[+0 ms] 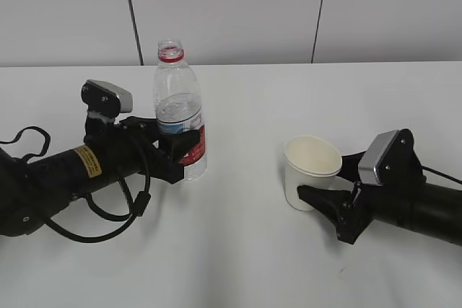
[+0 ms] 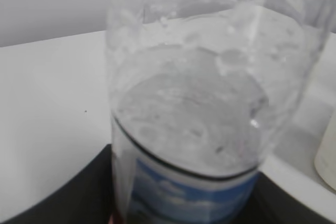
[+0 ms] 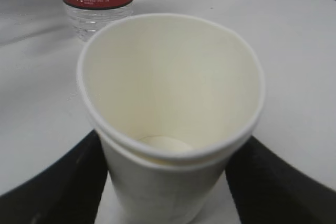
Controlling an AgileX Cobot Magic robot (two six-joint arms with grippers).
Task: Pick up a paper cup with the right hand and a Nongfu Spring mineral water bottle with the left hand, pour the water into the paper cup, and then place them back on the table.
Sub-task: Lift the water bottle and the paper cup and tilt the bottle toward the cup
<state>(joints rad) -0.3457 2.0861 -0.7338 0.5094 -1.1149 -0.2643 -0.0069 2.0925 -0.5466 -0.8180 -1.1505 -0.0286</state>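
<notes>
White paper cup (image 1: 312,171), cream inside; clear bottle (image 1: 179,110), red neck ring, red-and-white label; white table (image 1: 238,250).

- The wall (image 1: 231,12) behind is pale grey and made of flat panels; two thin dark seams (image 1: 131,12) run down it, one on the left leaning slightly, one on the right.
- A wide white matte tabletop (image 1: 238,265) fills the lower part of the exterior view; its far edge meets the wall in a straight horizontal line.
- The light is soft and even; shadows on the white surface are faint and blurred; a tiny dark speck (image 1: 341,273) marks it near the front right.
</notes>
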